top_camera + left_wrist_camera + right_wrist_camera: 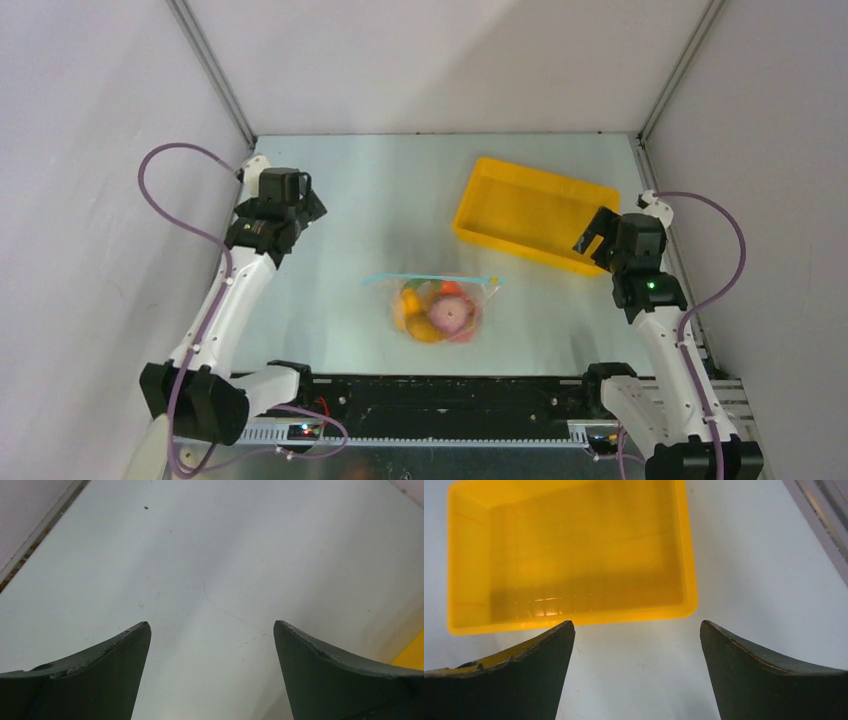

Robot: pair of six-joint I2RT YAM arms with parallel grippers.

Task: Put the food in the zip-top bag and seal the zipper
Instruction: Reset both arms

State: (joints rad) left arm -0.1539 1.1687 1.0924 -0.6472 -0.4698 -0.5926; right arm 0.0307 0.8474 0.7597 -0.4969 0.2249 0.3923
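While the food (pixel 437 312) lies in the zip-top bag (pixel 478 296), both jaws stand released, empty.

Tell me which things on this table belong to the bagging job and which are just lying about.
Part of the job:
- clear bag, mid-table
- toy food, already inside the bag
- teal zipper strip along the bag's far edge

Just lying about:
- yellow tray, far right, apart from the bag
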